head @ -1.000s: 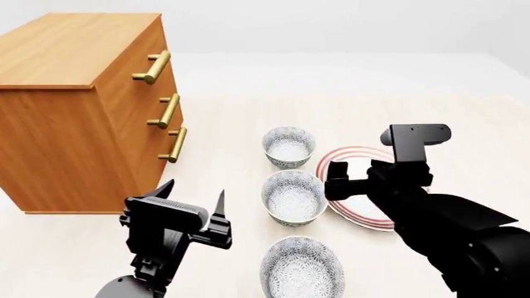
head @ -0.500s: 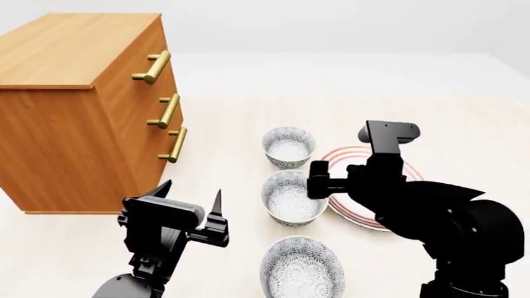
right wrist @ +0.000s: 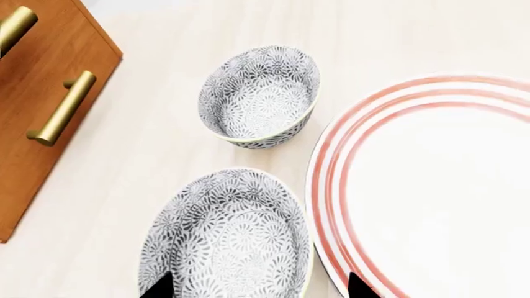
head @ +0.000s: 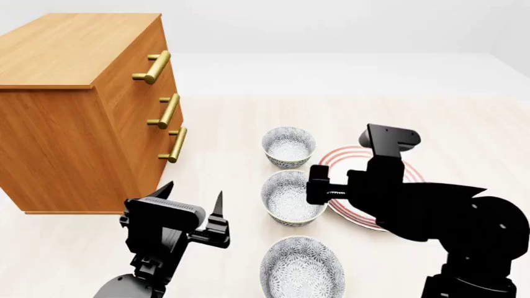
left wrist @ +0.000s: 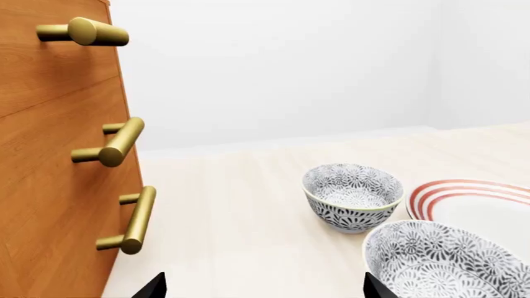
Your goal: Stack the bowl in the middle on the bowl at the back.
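Note:
Three patterned bowls stand in a row on the table. The bowl at the back is empty, and so is the bowl in the middle. My right gripper is open and hovers over the right side of the middle bowl, one fingertip over the inside of the bowl and the other over the plate's edge. To the left of the bowls, my left gripper is open and holds nothing.
A white plate with red rings lies right of the middle bowl, partly under my right arm. A third identical bowl stands nearest me. A wooden dresser with brass handles stands on the left.
My right arm has swung left from over the plate to the right rim of the middle bowl. The left arm has hardly moved. The bowls stayed put.

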